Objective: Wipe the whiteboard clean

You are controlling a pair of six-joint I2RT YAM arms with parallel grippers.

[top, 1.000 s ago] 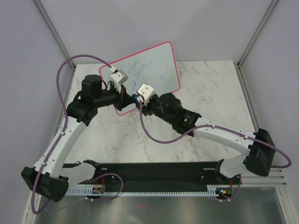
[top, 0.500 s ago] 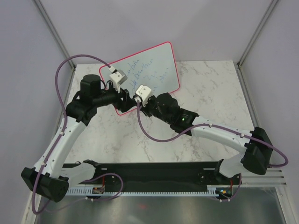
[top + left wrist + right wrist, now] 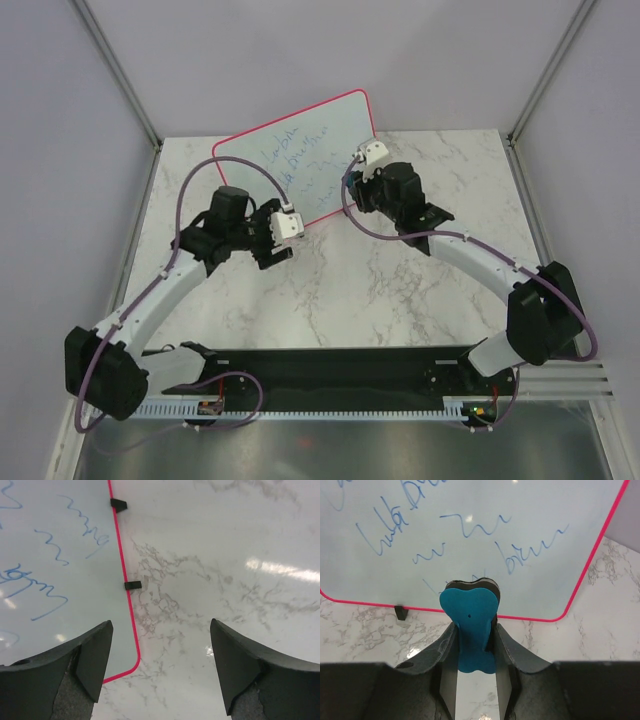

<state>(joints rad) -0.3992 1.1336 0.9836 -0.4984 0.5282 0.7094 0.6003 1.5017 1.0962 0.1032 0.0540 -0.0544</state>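
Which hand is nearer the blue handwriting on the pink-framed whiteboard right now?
Right. The right hand, gripping a blue bone-shaped eraser, sits at the pink-framed whiteboard's lower edge, just under the blue handwriting. The left hand is open beside the board's lower corner.

The table (image 3: pixel 400 290) has a white, marble-patterned top with grey veins, closed in by pale wall panels (image 3: pixel 60 150) on the left, far and right sides. On its far part, left of centre, stands a whiteboard (image 3: pixel 310 150) with a thin pink-red frame and blue handwriting. It is tilted back, and the small black feet (image 3: pixel 132 585) along its lower edge rest on the tabletop. A long black mounting plate (image 3: pixel 340 362) lies along the near edge.
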